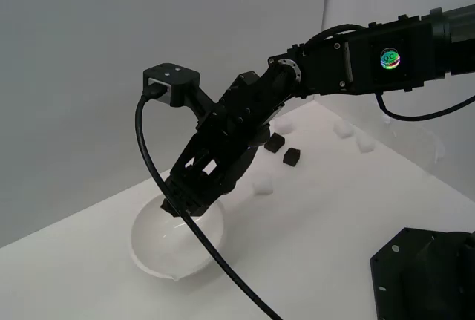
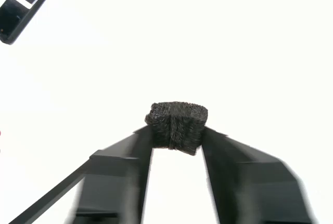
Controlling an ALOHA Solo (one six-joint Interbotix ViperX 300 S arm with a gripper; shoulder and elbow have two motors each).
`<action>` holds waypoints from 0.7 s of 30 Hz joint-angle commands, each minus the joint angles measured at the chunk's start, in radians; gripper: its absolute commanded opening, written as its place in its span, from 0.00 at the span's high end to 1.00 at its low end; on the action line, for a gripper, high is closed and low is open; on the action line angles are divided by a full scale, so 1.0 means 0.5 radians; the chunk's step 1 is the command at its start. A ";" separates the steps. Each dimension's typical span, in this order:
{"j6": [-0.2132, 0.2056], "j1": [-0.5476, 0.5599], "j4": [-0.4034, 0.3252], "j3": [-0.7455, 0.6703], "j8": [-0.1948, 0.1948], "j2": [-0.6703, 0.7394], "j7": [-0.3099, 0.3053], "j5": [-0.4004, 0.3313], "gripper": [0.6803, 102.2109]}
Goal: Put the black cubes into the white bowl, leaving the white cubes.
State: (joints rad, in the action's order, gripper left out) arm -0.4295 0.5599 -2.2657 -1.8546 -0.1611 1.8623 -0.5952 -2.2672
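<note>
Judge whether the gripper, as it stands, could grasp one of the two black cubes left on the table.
Probably not yet: the gripper is shut on a black cube over the white bowl; the table cubes lie unobstructed.

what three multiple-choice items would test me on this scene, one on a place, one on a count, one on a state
1. Where is the claw?
A. over the white bowl
B. beside the two loose black cubes
C. off the white surface

2. How many black cubes lie loose on the surface in the exterior view?
A. none
B. two
C. four

3. What is the claw doing?
A. hanging open and empty
B. shut on a white cube
C. shut on a black cube

Answers:
1 A, its tips hang above the bowl's hollow.
2 B, one black cube and another sit past the bowl.
3 C, the wrist view shows the cube pinched between both fingers.
</note>
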 commanded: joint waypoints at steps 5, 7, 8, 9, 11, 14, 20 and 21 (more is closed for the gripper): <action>-0.074 0.003 0.040 -0.021 -0.009 0.009 0.025 0.052 0.02; -0.074 0.003 0.034 -0.028 -0.009 0.015 0.025 0.049 0.02; -0.074 0.003 0.034 -0.031 -0.012 0.018 0.021 0.049 0.02; -0.074 0.003 0.034 -0.040 -0.009 0.025 0.021 0.049 0.02; -0.074 -0.021 0.037 -0.071 -0.012 0.052 -0.003 0.049 0.02; -0.055 -0.123 0.031 -0.163 -0.028 0.147 -0.095 0.046 0.03; 0.043 -0.463 0.006 -0.371 -0.074 0.356 -0.236 0.021 0.32; 0.046 -0.525 0.003 -0.393 -0.092 0.380 -0.245 0.015 0.35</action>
State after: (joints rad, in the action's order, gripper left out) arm -0.4034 0.3359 -2.2657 -2.0080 -0.1917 2.0141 -0.7072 -2.2657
